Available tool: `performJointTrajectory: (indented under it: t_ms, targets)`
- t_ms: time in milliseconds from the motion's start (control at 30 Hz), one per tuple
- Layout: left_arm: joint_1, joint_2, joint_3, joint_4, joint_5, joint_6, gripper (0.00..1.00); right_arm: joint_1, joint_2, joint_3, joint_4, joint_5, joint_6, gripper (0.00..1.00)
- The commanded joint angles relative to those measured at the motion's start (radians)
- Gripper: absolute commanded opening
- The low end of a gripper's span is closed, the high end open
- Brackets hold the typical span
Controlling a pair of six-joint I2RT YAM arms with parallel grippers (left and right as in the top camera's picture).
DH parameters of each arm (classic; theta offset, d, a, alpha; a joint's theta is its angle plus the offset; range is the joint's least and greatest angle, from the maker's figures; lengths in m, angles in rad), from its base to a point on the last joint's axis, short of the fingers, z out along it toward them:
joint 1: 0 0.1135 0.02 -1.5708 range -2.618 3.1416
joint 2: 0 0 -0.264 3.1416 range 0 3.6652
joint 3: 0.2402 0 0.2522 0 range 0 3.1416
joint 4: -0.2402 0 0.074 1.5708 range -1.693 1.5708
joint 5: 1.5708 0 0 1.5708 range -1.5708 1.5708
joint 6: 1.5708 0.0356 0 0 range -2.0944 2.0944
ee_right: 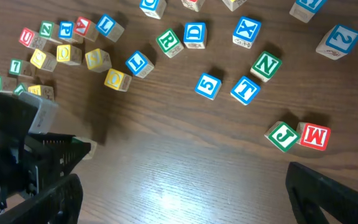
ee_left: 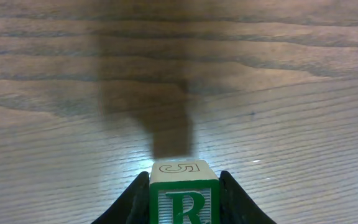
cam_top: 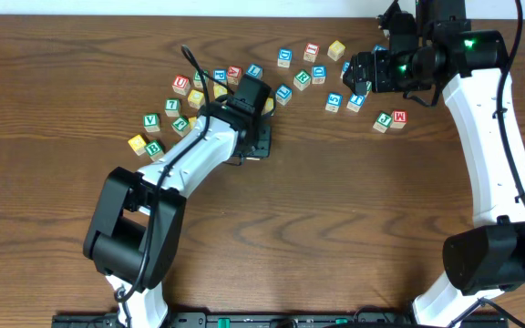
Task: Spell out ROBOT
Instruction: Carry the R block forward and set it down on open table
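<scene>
left gripper (ee_left: 184, 182): closed on the green-framed R cube (ee_left: 184, 198); cube clamped between both fingers, R face toward the camera, over bare table (ee_left: 278, 93) | right gripper (cam_top: 361, 71): jaws wide, holding nothing; blue-framed T cube (ee_right: 245, 90) lies on the table below it, just beside the N cube (ee_right: 266, 65)

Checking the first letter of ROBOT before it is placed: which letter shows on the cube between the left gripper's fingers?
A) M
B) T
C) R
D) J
C: in the left wrist view, the cube held between the fingers of the left gripper shows a green R in a green frame on the side facing the camera.
</scene>
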Motion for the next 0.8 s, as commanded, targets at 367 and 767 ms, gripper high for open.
performJointTrajectory:
  t_ms: [367,767]
  targets:
    - [-0.002,0.063,-0.006,0.024,-0.012,-0.035,0.25,0.005,-0.002,0.014,0.009,0.001,-0.011,0.99]
    - [-0.002,0.090,-0.006,0.079,-0.009,-0.035,0.25,0.005,-0.002,0.014,0.014,0.001,-0.011,0.99]
